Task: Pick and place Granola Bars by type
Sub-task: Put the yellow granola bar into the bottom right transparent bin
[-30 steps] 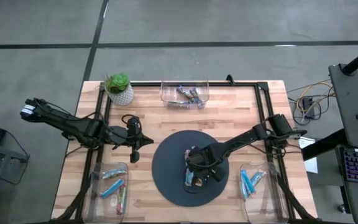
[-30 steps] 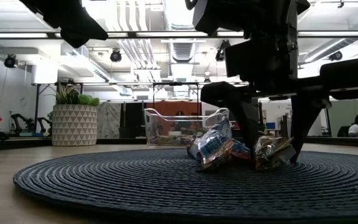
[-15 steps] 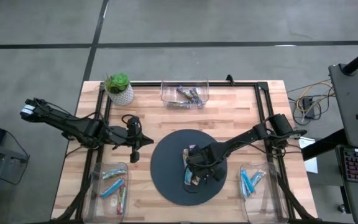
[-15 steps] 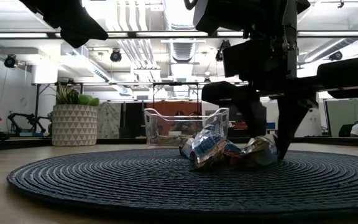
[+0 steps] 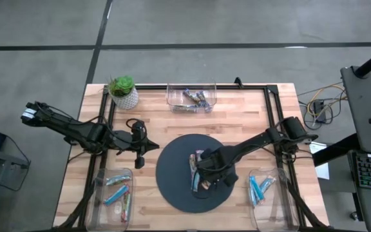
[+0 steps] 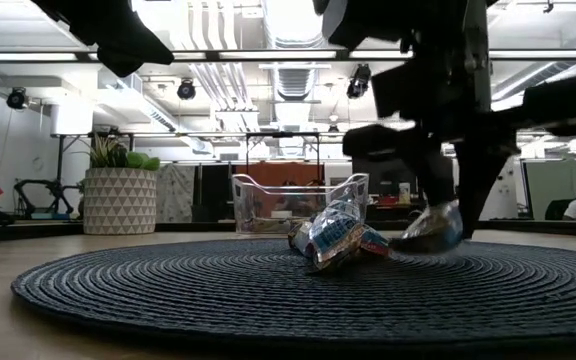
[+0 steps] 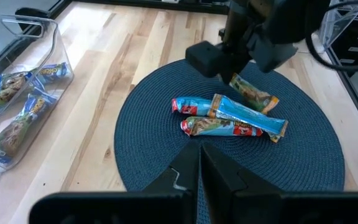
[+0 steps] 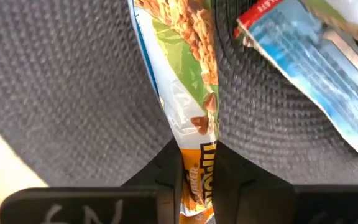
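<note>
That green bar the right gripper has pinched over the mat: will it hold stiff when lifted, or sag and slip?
The green bar, clamped at one end by the right gripper, sticks straight out, so it probably stays fairly stiff. Its wrapper looks glossy, so it might slide in the narrow pinch. It appears thin and flat, probably light, and unlikely to roll on the mat.

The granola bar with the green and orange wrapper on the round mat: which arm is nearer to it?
Right. The right gripper is shut on the green and orange bar over the mat. The left gripper waits off the mat's edge, apart from it.
</note>
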Robot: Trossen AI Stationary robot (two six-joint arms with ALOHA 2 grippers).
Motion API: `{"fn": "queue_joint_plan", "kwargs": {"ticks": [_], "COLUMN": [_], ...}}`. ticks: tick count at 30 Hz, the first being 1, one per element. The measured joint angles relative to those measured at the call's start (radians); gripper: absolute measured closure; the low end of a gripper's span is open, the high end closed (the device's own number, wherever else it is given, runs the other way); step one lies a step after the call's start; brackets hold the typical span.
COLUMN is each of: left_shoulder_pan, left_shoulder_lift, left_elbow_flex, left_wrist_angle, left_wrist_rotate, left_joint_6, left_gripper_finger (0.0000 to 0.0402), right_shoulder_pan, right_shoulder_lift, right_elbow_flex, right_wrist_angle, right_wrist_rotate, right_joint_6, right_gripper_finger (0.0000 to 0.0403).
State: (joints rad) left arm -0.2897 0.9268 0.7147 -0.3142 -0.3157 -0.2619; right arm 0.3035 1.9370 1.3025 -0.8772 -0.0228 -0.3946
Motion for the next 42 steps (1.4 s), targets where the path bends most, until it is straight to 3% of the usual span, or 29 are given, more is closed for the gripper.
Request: {"fn": "queue_joint_plan", "kwargs": {"ticks": [6,25,32,37,42], "left_shoulder_pan": [0.000,0.000,0.000,0.000,0.000], "left_shoulder_lift": [0.000,0.000,0.000,0.000,0.000], "left_elbow_flex": [0.000,0.000,0.000,0.000,0.000], "left_wrist_angle": [0.000,-0.001,-0.001,-0.001,-0.001], "left_wrist_rotate": [0.000,0.000,0.000,0.000,0.000], "left_joint_6": [-0.001,0.003,0.003,0.003,0.002], "left_gripper_finger": [0.0402,0.0402,0.0402,0.0402,0.0402], "right_shoulder_pan": [0.000,0.018,0.091,0.177,0.275], "right_shoulder_lift": [-0.085,-0.497,-0.543,-0.541,-0.547], "right_elbow_flex": [0.000,0.000,0.001,0.001,0.000], "right_wrist_angle": [-0.040,-0.135,-0.242,-0.296,-0.310], "right_wrist_rotate": [-0.001,-0.012,-0.015,-0.075,-0.091], "right_joint_6": [0.043,0.502,0.712,0.832,1.044], "right_gripper_finger": [0.0358,0.0358,0.0358,0.0359,0.0360]}}
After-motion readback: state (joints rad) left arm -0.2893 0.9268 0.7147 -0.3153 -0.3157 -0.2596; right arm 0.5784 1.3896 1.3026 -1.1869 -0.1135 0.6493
